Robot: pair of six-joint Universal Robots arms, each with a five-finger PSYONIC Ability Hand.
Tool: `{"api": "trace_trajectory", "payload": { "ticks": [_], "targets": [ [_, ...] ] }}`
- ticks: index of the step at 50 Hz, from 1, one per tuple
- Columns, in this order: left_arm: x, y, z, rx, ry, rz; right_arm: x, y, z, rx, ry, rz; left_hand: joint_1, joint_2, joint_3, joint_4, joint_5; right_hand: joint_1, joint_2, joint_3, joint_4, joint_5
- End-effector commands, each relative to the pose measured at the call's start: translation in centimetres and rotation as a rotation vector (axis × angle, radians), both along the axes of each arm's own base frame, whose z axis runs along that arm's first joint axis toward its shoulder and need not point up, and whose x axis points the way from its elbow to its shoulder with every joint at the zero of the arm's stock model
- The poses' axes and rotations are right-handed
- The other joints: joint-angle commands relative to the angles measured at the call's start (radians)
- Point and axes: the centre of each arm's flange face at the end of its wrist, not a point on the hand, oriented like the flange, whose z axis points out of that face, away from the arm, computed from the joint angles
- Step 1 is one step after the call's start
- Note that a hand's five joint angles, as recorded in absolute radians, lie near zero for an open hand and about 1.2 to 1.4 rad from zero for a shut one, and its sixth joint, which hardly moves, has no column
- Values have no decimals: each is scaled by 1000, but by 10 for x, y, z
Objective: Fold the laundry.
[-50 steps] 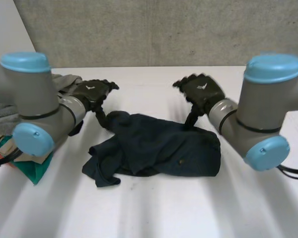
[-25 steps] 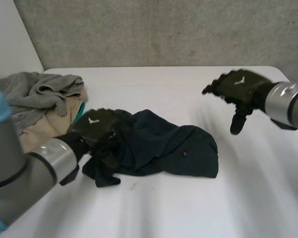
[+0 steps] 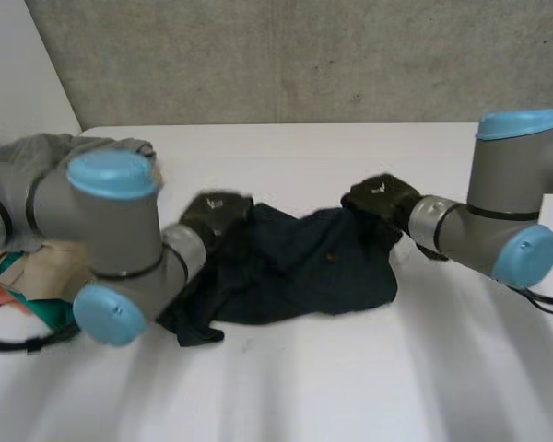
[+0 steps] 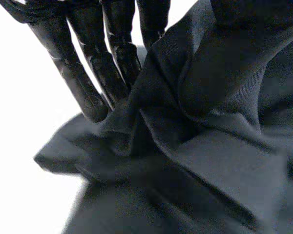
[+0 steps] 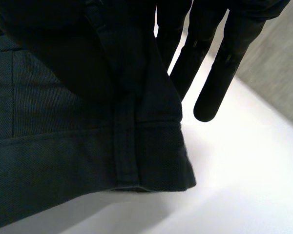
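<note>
Half a second ago the right hand [image 3: 380,198] was up in the air near the right edge of the table [image 3: 350,387], open and holding nothing. Now it is down on the dark blue cloth [image 3: 295,272], at the cloth's far right corner. Its thumb and its straight fingers [image 5: 210,73] pinch the hemmed corner between them.

The left hand [image 3: 217,210] has moved too. It was on the cloth's left side, and now it is at the cloth's far left corner. There its fingers [image 4: 115,58] and thumb squeeze a fold of the cloth.

The cloth lies crumpled in the middle of the table, and its right side has pulled in a little. A pile of other clothes [image 3: 41,265] sits at the table's left edge — partly behind the left arm.
</note>
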Motion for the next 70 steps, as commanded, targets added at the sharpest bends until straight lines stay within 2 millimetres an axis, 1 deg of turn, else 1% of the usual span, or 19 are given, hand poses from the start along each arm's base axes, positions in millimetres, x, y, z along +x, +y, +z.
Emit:
{"api": "trace_trajectory", "payload": {
  "ticks": [1, 4, 5, 9, 12, 16, 19, 23, 27, 28, 32, 35, 37, 43, 45, 48, 50, 61, 70],
  "targets": [
    [2, -57, 85, -337, 91, 13, 14, -42, 78, -384, -165, -119, 257, 203, 227, 199, 260, 266, 217, 225, 203, 240],
    [6, -70, 127, -481, 157, 15, 14, -49, 126, -546, -306, -160, 257, 203, 227, 199, 260, 266, 217, 225, 203, 240],
    [9, -74, 157, -581, 208, 15, 13, -48, 156, -640, -411, -171, 257, 203, 227, 199, 260, 266, 217, 225, 203, 240],
    [15, -68, 220, -774, 342, 1, 10, -32, 216, -831, -634, -124, 257, 203, 227, 199, 260, 266, 217, 225, 203, 240],
    [16, -54, 250, -835, 427, -59, 8, -20, 236, -912, -692, -86, 257, 203, 227, 199, 260, 266, 217, 225, 203, 240],
    [15, -38, 254, -815, 439, -144, 11, -1, 240, -933, -658, -54, 257, 203, 227, 199, 260, 266, 217, 225, 203, 240],
    [16, -32, 243, -773, 415, -165, 9, -2, 229, -900, -614, -71, 257, 203, 227, 199, 260, 266, 217, 225, 203, 240],
    [19, -22, 205, -658, 359, -174, -1, -11, 192, -762, -508, -130, 257, 203, 227, 199, 260, 266, 217, 225, 203, 240],
    [20, -7, 138, -473, 273, -197, -11, -10, 131, -537, -358, -167, 257, 203, 227, 199, 260, 266, 217, 225, 203, 240],
    [20, 4, 108, -384, 236, -214, -14, -4, 107, -452, -294, -171, 257, 203, 227, 199, 260, 266, 217, 225, 203, 240],
    [21, 43, 38, -187, 139, -276, -23, 21, 47, -264, -98, -151, 257, 203, 227, 199, 260, 266, 217, 225, 203, 240],
    [25, 72, -5, -71, 60, -319, -32, 39, 21, -179, 27, -127, 257, 203, 227, 199, 260, 266, 217, 225, 203, 240],
    [26, 83, -17, -41, 29, -336, -40, 57, 2, -117, 147, -88, 257, 203, 227, 199, 260, 266, 217, 225, 203, 240],
    [33, 103, -24, -13, -30, -352, -55, 85, 0, -55, 248, -53, -70, -124, -100, -129, -67, 266, 217, 225, 203, 240],
    [36, 106, -13, -24, -27, -344, -60, 89, 8, -52, 238, -70, -342, -396, -372, -401, -339, -151, -200, -192, -214, -177],
    [42, 110, 2, -31, -27, -322, -65, 96, 20, -50, 225, -86, -435, -489, -465, -493, -432, -540, -589, -581, -603, -566],
    [46, 110, 9, -36, -29, -301, -67, 97, 27, -51, 217, -96, -462, -516, -492, -520, -458, -623, -673, -665, -687, -650],
    [77, 113, 29, 26, -42, -130, -88, 109, 64, 48, 184, -129, -500, -554, -530, -558, -497, -670, -720, -712, -734, -697],
    [90, 95, 15, 82, -57, -52, -89, 109, 51, 54, 201, -94, -432, -486, -462, -491, -429, -647, -697, -688, -711, -674]
  ]
}}
